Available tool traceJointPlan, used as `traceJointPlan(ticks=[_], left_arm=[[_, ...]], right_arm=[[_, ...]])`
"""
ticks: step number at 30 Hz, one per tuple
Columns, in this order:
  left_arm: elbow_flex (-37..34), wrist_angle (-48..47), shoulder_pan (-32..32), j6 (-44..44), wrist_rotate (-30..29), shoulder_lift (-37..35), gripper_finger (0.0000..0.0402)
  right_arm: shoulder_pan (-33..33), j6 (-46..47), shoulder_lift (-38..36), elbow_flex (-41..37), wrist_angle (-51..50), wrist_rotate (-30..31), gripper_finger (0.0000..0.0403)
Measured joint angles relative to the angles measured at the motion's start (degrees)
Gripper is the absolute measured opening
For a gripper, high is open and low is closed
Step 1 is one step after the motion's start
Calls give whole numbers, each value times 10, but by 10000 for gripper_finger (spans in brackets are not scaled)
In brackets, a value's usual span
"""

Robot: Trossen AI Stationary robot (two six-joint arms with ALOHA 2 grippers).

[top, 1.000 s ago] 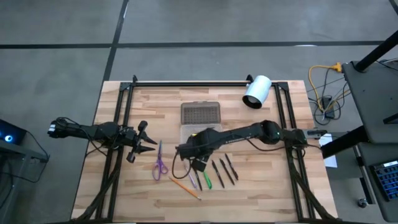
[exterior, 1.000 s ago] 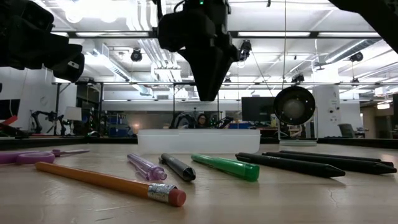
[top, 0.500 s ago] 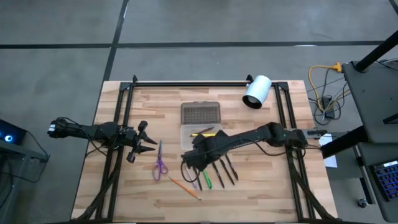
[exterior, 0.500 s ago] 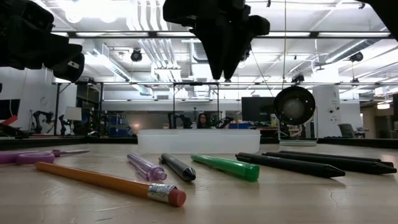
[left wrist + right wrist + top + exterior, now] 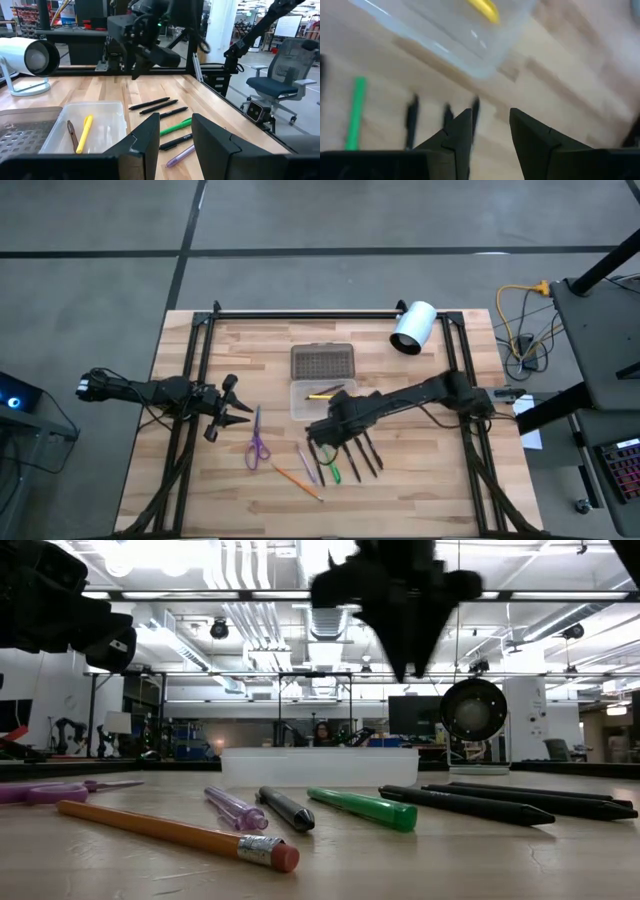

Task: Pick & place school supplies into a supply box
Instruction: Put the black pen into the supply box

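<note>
The clear supply box (image 5: 322, 397) sits mid-table with its dotted lid (image 5: 322, 362) lying open on the far side. A yellow pen (image 5: 85, 127) and a brown one (image 5: 71, 133) lie inside. On the wood near it lie a green pen (image 5: 362, 808), three black pens (image 5: 362, 452), a dark pen (image 5: 287, 808), a pink pen (image 5: 236, 808), an orange pencil (image 5: 175, 834) and purple scissors (image 5: 257, 444). My right gripper (image 5: 407, 668) hangs open above the pens, pointing down, holding nothing. My left gripper (image 5: 175, 137) waits open near the table's left edge (image 5: 232, 412).
A white cylinder (image 5: 413, 327) on a stand sits at the far right of the table. Black frame rails (image 5: 300, 313) run along the far edge and down both sides. Bare wood (image 5: 420, 470) lies right of the pens.
My right gripper has moved toward the table's right, from near the box's left end to above the green and black pens, staying off the table and open. The pens, pencil and scissors have stayed where they were.
</note>
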Motion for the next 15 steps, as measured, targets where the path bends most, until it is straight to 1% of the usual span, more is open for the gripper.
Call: traceJointPlan(ticks=[3, 7, 11, 15], left_arm=[[0, 0, 0, 0, 0, 0, 99], [0, 0, 0, 0, 0, 0, 99], [0, 0, 0, 0, 0, 0, 99], [0, 0, 0, 0, 0, 0, 99]], right_arm=[[1, 39, -34, -57, 15, -47, 121], [12, 79, -72, -126, 61, -83, 116], [22, 97, -99, -179, 139, -101, 118], [25, 105, -112, -215, 174, -105, 122]])
